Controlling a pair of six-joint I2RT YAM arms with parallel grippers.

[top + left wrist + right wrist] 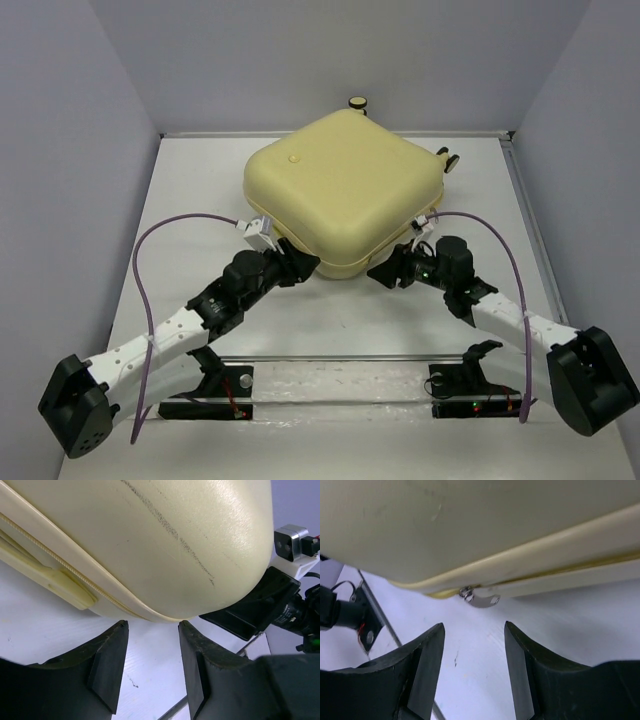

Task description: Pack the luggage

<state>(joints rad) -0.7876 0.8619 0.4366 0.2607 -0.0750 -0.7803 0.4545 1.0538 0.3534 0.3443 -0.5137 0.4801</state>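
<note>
Luggage (340,190) lies shut on bench (200,190). Left tool (152,630) open, empty, at its near corner. Right tool (474,630) open, aligned with zipper pull (481,599), probably to run the zip.

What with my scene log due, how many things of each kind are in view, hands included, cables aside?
Pale yellow suitcase: 1
Black robot hands: 2 (left hand, right hand)
Total: 3

2 white-and-black arms (170,335), purple cables (140,270), black, seemingly padded end effectors (152,630).
</note>
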